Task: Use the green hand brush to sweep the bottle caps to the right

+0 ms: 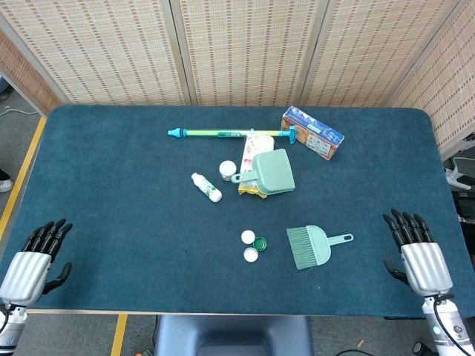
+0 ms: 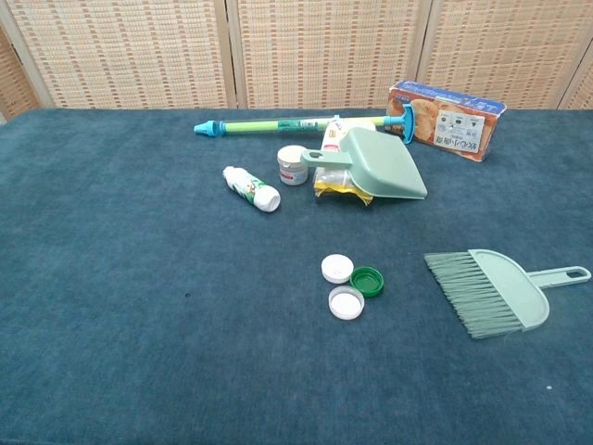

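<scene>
I am seeing the green brush (image 1: 310,246) lying flat on the tabletop (image 1: 111,185), bristles pointing left toward three bottle caps (image 1: 253,246) sitting just beside it. My left hand (image 1: 35,256) and right hand (image 1: 417,248) are hovering near the near corners, fingers spread, holding nothing. A dustpan (image 1: 272,172) is lying further back.

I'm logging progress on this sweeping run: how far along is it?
Nothing looks done yet. The three bottle caps sit clustered left of the green hand brush, whose bristles face them. Nothing is in hand: the left hand and right hand hover near the table's near corners, fingers apart, holding nothing. Still left: grasp the brush, carry it to the caps' left side, and sweep them right.
</scene>
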{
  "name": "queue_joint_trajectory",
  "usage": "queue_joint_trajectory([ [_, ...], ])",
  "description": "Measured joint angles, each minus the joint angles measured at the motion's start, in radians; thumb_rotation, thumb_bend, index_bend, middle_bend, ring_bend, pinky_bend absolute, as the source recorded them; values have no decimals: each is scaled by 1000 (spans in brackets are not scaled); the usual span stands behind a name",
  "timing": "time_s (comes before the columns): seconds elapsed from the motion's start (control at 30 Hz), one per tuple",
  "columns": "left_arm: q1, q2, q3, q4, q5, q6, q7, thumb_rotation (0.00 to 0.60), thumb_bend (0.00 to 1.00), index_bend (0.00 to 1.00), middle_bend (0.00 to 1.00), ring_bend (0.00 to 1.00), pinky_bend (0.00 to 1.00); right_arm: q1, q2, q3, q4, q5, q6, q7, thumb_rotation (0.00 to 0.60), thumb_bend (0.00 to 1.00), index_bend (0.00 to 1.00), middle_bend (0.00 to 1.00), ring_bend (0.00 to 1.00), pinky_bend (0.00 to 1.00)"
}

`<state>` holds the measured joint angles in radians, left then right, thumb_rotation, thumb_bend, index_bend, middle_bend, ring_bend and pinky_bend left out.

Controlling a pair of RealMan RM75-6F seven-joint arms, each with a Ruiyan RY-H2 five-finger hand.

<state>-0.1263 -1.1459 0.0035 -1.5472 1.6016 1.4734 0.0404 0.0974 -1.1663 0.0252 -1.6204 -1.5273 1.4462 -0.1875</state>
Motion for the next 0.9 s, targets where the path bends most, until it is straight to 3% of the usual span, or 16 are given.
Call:
queue_joint_trajectory([
  [0.27, -6, -9, 0, 3, 14, 2, -3, 600, 420, 0, 0, 0, 100, 0, -7, -1, 6, 4, -7, -20, 600, 183, 0, 4, 0, 0],
  [0.37, -6, -8, 0, 1, 13, 2, -4, 600, 419, 0, 0, 0, 100, 3, -12, -3, 7, 4, -16, -31, 600, 184, 15, 48, 0, 0],
  [0.7, -8, -13, 8, 20, 17, -6, -19, 600, 421, 0, 0, 0, 100, 120, -132, -8, 102, 34, -244, -228, 600, 184, 136, 159, 0, 0],
  [0.9, -5, 0, 9, 4, 6, -4, -17, 600, 421, 0, 0, 0, 100, 167, -220, -5, 183, 63, -302, -273, 600, 184, 202, 209, 0, 0],
])
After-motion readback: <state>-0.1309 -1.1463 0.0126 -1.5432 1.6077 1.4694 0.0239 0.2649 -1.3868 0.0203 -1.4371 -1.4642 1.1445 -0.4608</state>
